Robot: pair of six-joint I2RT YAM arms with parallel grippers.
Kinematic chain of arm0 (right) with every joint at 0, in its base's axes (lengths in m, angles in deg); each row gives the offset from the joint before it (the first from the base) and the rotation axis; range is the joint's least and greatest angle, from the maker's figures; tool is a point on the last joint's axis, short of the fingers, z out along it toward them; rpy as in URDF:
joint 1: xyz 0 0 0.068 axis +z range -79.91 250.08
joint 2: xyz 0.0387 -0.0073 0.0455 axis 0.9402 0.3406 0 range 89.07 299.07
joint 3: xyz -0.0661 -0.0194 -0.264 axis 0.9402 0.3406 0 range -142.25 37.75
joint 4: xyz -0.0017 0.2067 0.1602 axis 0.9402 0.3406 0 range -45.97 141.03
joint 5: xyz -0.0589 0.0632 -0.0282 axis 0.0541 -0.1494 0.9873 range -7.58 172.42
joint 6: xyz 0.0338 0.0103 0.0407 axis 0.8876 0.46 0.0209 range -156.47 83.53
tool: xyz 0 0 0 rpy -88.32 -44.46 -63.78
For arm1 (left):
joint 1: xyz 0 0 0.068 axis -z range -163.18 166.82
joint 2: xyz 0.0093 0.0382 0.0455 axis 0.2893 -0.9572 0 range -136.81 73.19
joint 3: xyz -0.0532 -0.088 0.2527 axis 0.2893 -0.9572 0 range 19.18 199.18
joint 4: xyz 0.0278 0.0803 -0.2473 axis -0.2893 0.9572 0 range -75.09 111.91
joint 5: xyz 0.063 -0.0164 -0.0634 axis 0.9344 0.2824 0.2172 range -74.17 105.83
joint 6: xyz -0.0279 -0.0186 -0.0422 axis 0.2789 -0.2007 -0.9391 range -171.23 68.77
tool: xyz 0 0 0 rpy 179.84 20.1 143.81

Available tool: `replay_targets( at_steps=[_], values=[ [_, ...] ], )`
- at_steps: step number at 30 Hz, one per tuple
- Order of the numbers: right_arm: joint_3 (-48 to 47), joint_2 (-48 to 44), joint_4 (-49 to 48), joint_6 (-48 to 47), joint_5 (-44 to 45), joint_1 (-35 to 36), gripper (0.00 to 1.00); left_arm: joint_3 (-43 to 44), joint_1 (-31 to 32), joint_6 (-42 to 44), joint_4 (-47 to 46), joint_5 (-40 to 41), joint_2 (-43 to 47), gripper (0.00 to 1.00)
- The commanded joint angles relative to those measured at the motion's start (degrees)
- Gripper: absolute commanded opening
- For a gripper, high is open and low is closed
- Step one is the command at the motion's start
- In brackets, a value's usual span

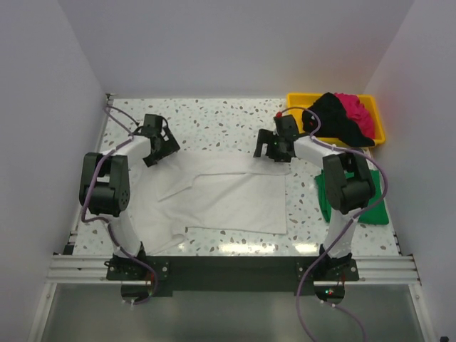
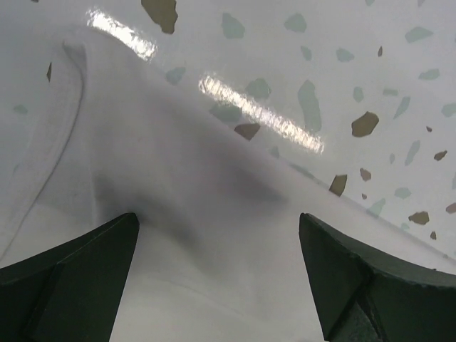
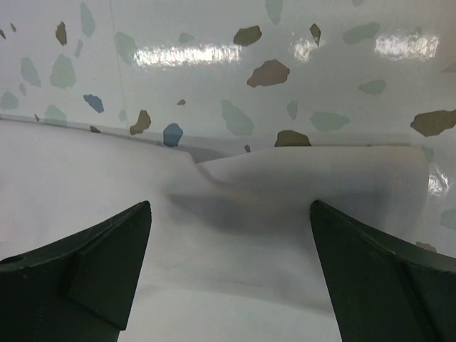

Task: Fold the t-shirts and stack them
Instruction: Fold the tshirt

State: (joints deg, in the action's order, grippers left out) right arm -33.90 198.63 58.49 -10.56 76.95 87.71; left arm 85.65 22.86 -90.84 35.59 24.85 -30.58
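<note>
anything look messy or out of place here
Nothing damaged. The white t-shirt lies half folded and uneven, its left side rumpled. The black t-shirt and pink t-shirt sit heaped in the yellow tray, the black one draping over its near rim.

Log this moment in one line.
left hand open | right hand open | white t-shirt spread under both | green t-shirt at right | black t-shirt, pink t-shirt in tray
</note>
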Motion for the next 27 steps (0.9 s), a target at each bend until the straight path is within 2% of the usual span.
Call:
replay_targets(
  at_steps=[1,6,11,17,27],
  values=[
    [-3.75,2.41,-0.23,1.68,2.56,0.13,0.99,5.50,-2.08,1.91,-2.32,1.71,-4.85,1.00],
    [-6.91,6.97,2.85,1.51,9.33,0.04,0.99,11.73,-5.51,2.26,-1.27,-0.22,-12.59,1.00],
    [-13.23,10.93,6.98,0.19,19.70,0.04,0.99,18.76,-7.36,2.00,-0.30,-1.63,-19.09,1.00],
    [-21.14,17.00,7.43,-2.00,19.63,-0.31,0.99,27.82,-7.71,2.09,0.67,-5.50,-25.77,1.00],
    [-31.08,21.66,8.22,-4.46,20.16,-0.84,0.99,42.76,-7.80,3.58,4.62,-5.23,-32.11,1.00]
  ],
)
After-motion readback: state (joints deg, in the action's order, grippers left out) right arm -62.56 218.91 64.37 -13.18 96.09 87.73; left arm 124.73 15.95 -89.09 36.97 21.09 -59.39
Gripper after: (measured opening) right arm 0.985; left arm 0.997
